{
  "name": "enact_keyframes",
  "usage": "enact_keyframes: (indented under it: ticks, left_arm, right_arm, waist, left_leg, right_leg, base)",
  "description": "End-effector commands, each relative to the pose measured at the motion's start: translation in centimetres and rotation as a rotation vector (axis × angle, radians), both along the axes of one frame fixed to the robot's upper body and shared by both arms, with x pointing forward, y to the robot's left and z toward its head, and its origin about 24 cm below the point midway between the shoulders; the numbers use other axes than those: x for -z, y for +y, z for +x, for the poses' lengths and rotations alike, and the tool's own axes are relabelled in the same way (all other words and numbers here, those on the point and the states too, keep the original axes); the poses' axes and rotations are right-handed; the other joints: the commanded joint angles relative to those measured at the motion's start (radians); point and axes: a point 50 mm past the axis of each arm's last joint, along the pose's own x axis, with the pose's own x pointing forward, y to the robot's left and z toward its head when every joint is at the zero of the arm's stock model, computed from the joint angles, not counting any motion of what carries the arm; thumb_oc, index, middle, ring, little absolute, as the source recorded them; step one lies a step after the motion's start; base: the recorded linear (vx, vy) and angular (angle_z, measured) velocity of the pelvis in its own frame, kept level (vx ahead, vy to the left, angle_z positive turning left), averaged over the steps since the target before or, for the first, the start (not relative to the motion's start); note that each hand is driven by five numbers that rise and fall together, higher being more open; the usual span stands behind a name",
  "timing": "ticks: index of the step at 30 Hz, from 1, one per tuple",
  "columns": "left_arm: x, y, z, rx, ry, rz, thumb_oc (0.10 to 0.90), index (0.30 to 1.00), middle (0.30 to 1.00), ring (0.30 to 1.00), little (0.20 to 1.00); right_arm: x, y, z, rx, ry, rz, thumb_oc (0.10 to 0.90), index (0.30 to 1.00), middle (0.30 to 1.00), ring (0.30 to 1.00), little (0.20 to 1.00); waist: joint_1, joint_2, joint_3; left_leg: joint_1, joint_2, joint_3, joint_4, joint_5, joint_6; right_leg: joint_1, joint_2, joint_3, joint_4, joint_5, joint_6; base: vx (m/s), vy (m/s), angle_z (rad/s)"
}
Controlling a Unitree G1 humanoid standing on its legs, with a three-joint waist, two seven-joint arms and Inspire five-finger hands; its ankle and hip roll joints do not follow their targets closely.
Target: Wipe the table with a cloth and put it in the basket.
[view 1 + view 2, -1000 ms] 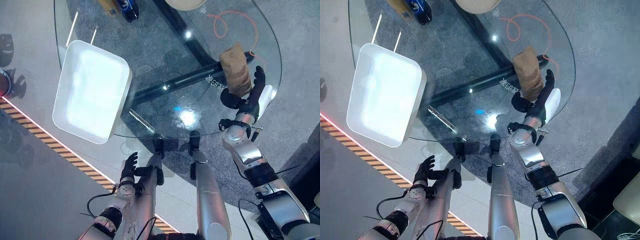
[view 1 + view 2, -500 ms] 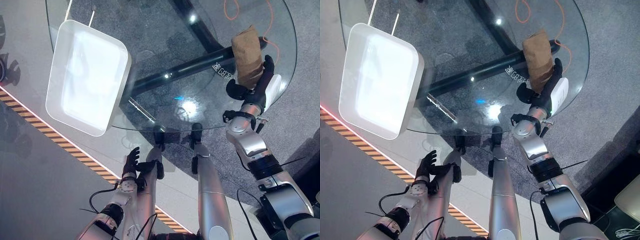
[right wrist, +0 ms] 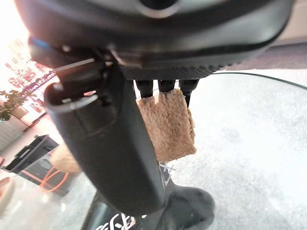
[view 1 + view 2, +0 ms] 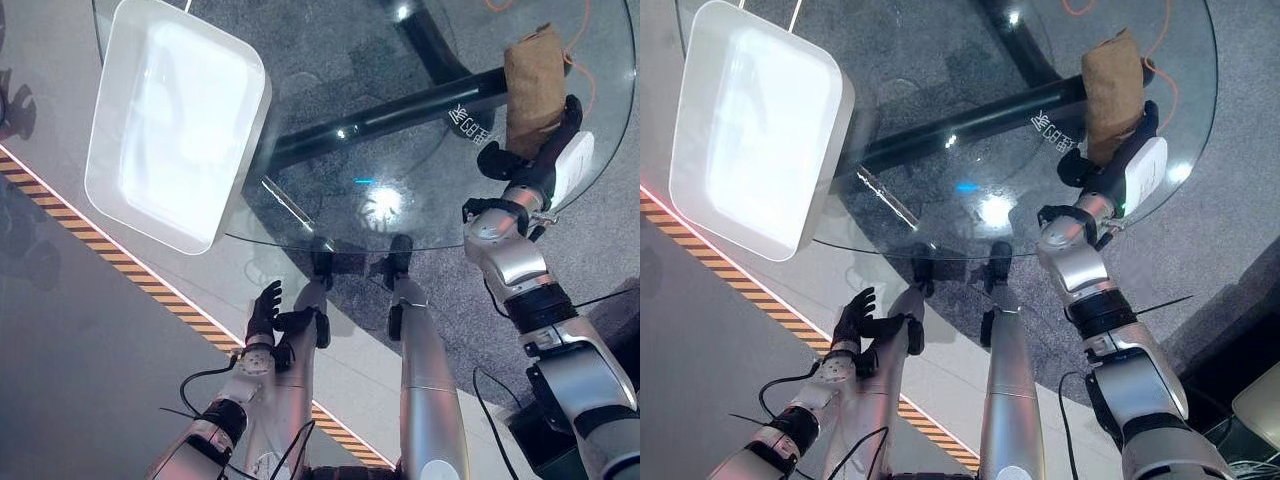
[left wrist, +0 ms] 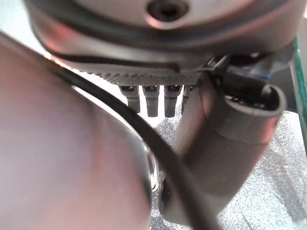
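Wiping step: right hand (image 4: 535, 160) apparently about to pinch brown cloth (image 4: 533, 88) on glass table (image 4: 400, 130); next, carry across to white basket (image 4: 105, 190); left hand (image 4: 264, 312) relaxed, idle.

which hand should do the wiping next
Right. The right hand is already coming down to the brown cloth on the round glass table; the left hand hangs below the table's edge.
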Motion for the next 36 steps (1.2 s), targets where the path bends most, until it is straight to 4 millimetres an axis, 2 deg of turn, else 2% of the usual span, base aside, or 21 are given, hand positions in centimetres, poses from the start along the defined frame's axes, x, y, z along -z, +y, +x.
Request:
enact_keyframes:
  ticks: [1,2,5,6,15,23,28,36]
  left_arm:
    - [2.3,0.4,-2.6,-0.024,0.094,0.001,0.8,0.9,0.9,0.9,0.9]
    - [2.3,0.4,-2.7,-0.024,0.095,0.002,0.8,0.9,0.9,0.9,0.9]
    - [2.3,0.5,-2.8,-0.021,0.094,-0.004,0.8,0.9,0.9,0.9,0.9]
    - [2.3,0.5,-2.8,-0.02,0.094,-0.005,0.8,0.9,0.9,0.9,0.9]
    - [2.7,0.4,-3.3,-0.011,0.123,-0.003,0.8,0.9,0.9,0.9,0.9]
    - [3.9,1.1,-4.9,-0.027,0.168,0.003,0.8,0.9,0.9,0.9,0.9]
    - [3.8,1.0,-4.9,-0.024,0.155,-0.009,0.8,0.9,0.9,0.9,0.9]
    - [3.5,0.7,-4.5,-0.008,0.142,-0.017,0.8,0.9,0.9,0.9,0.9]
  right_arm:
    - [-3.7,-2.4,-1.0,0.102,-0.133,-0.073,0.8,0.9,0.9,0.9,0.9]
    - [-4.1,-2.6,-0.9,0.101,-0.135,-0.07,0.602,0.731,0.731,0.731,0.702]
    - [-4.6,-2.7,-0.9,0.097,-0.151,-0.07,0.171,0.361,0.361,0.361,0.271]
    - [-4.7,-2.6,-0.9,0.096,-0.155,-0.071,0.1,0.3,0.3,0.3,0.2]
    - [-6.1,-2.4,-1.3,0.1,-0.203,-0.109,0.1,0.3,0.3,0.3,0.2]
    - [-7.7,-2.6,-2.4,0.131,-0.293,-0.154,0.1,0.3,0.3,0.3,0.2]
    - [-8.9,-1.9,-3.3,0.1,-0.352,-0.205,0.1,0.3,0.3,0.3,0.2]
    - [-10.2,-0.2,-3.2,0.042,-0.359,-0.281,0.1,0.3,0.3,0.3,0.2]
  waist:
    - [-0.006,0.047,-0.023]
    - [-0.003,0.048,-0.023]
    - [0.001,0.051,-0.023]
    - [0.001,0.051,-0.023]
    - [0.005,0.049,-0.023]
    - [0.003,0.048,-0.023]
    - [0.001,0.046,-0.023]
    - [0.009,0.05,-0.023]
  left_leg:
    - [-0.059,-0.042,-0.054,0.161,-0.129,-0.004]
    - [-0.067,-0.043,-0.058,0.164,-0.129,-0.004]
    - [-0.079,-0.044,-0.062,0.17,-0.129,-0.004]
    - [-0.081,-0.044,-0.064,0.171,-0.13,-0.004]
    - [-0.103,-0.045,-0.069,0.197,-0.142,-0.004]
    - [-0.114,-0.043,-0.071,0.21,-0.149,-0.005]
    - [-0.116,-0.044,-0.071,0.214,-0.151,-0.002]
    - [-0.122,-0.047,-0.073,0.219,-0.152,0.0]
  right_leg:
    - [-0.012,0.05,-0.053,-0.046,0.036,0.001]
    - [-0.02,0.052,-0.053,-0.042,0.037,0.001]
    - [-0.032,0.053,-0.052,-0.033,0.035,0.0]
    - [-0.034,0.053,-0.052,-0.032,0.034,0.0]
    - [-0.052,0.054,-0.056,-0.006,0.021,-0.003]
    - [-0.065,0.053,-0.052,0.007,0.018,-0.003]
    - [-0.069,0.054,-0.048,0.016,0.013,-0.001]
    - [-0.075,0.049,-0.049,0.025,0.01,0.001]
  base:
    - [0.0,0.0,0.0]
    - [0.02,-0.006,0.04]
    - [0.01,-0.001,0.01]
    - [0.0,0.0,0.0]
    - [0.01,0.0,0.04]
    - [0.0,0.0,0.0]
    - [0.0,0.0,0.0]
    - [0.0,0.0,0.0]
